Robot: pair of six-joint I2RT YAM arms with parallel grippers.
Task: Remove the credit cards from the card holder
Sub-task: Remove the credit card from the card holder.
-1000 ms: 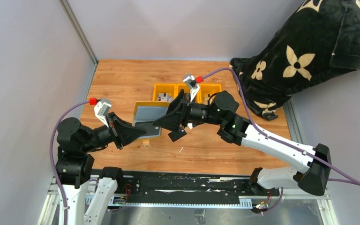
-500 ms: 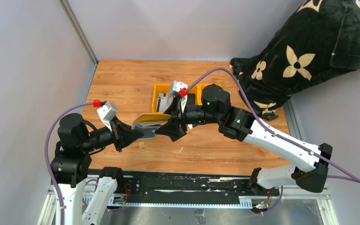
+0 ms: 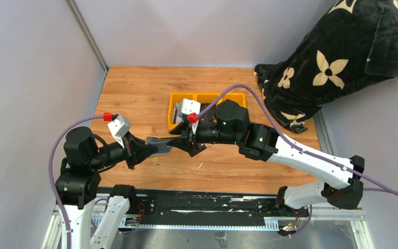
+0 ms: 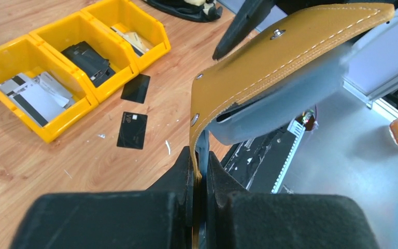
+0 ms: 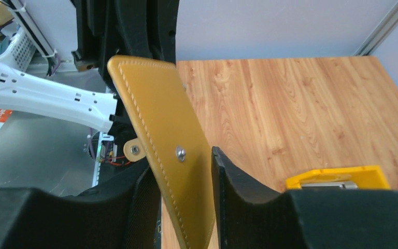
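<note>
**Fig.** Two-arm work on the card holder (image 4: 269,62); L-wrist, R-wrist and overhead views.

**Handling (judged).** Holder is light, soft stitched leather and limp at the fold. Its flaps bend rather than stay put, so it is best taken at a stitched edge, clear of the pockets. Credit cards (image 4: 132,130) are thin, stiff and slick. Lying flat, they'd need a nip at one edge.

**L gripper** (image 4: 199,161): fingers pressed together, pinching the holder's lower edge. Mustard outer face and grey-blue lining rise from the pinch and curve away to the right of the L-wrist view.

**R gripper** (image 5: 186,192): fingers part-way apart. The upper flap w/ snap stud (image 5: 180,152) slants across the gap and touches at least one finger. It is not clamped yet.

**Position.** Holder is between the two grippers, lifted off the table (image 4: 20,171).

**Outward.** The two credit cards lie flat on the wood, near each other but apart, just beside the row of yellow bins (image 4: 75,111). One card shows white lettering. The middle bin holds black cards (image 4: 88,57), the end bin grey & white cards (image 4: 33,96).

**Progress (judged).** No card shows in the lining, but the pockets are mostly hidden, so whether the holder is empty is uncertain.
</note>
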